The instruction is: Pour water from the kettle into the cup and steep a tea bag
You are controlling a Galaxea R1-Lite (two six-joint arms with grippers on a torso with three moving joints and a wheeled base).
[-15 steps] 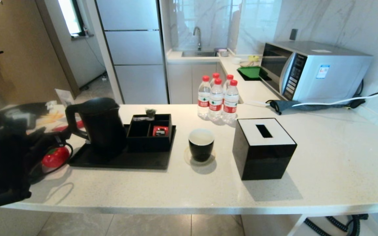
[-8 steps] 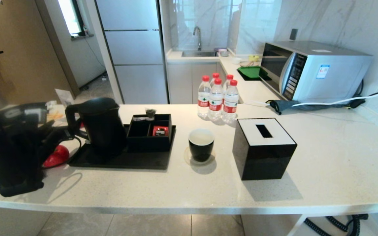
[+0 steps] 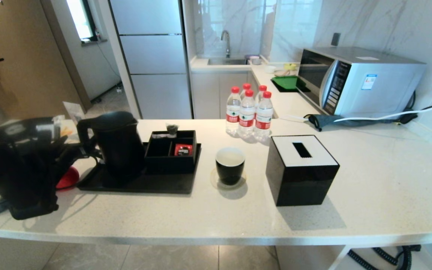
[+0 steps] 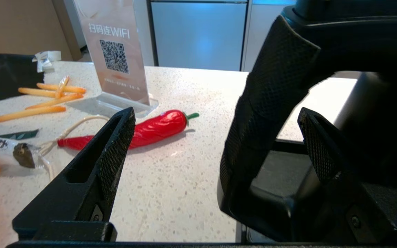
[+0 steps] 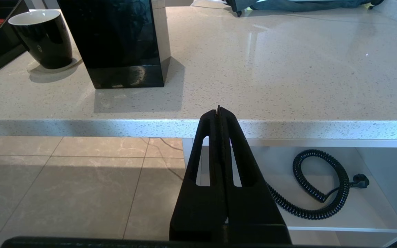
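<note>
Left claw (image 4: 215,137), fingers apart, straddles the handle of the kettle (image 3: 120,144) on the black tray (image 3: 144,183) near the worktop's left edge. Right claw (image 5: 219,112), fingers together, is above worktop height, just out past the front edge.

Matte black kettle (image 3: 116,144) upright on its tray, handle (image 4: 267,113) leftward — glossy white-lined cup (image 3: 230,165) stands apart, rightward; tea bag (image 3: 171,129) at the box's back.
</note>
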